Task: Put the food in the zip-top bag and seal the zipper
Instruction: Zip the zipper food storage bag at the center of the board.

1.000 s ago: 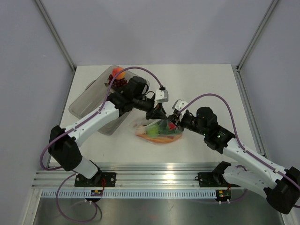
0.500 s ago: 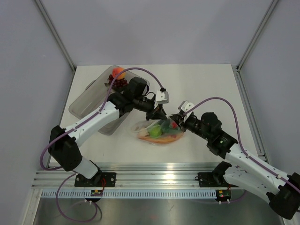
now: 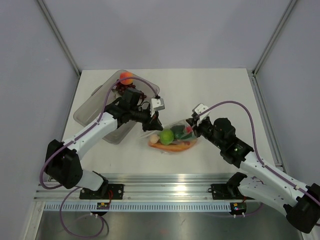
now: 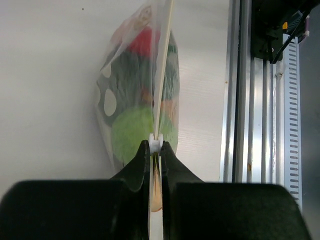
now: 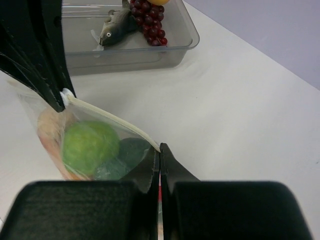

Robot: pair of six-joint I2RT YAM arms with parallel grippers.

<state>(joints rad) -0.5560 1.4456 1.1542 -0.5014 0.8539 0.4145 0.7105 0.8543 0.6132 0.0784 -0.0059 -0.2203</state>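
Fingers of the left end effector point(image 4: 155, 145) are pressed together on the zipper point(image 4: 163, 75) at one end of the zip-top bag point(image 3: 174, 140), and the right end effector point(image 5: 159, 149) pinches the same strip at the opposite end. The bag hangs above the tabletop point(image 3: 220, 90) between the two, just beside the clear grey tray point(image 3: 87, 107), with the lime point(image 5: 90, 145) and other food inside.

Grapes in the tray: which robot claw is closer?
Left. The left gripper pinches the bag beside the tray holding the grapes; the right gripper pinches its other end, farther away.
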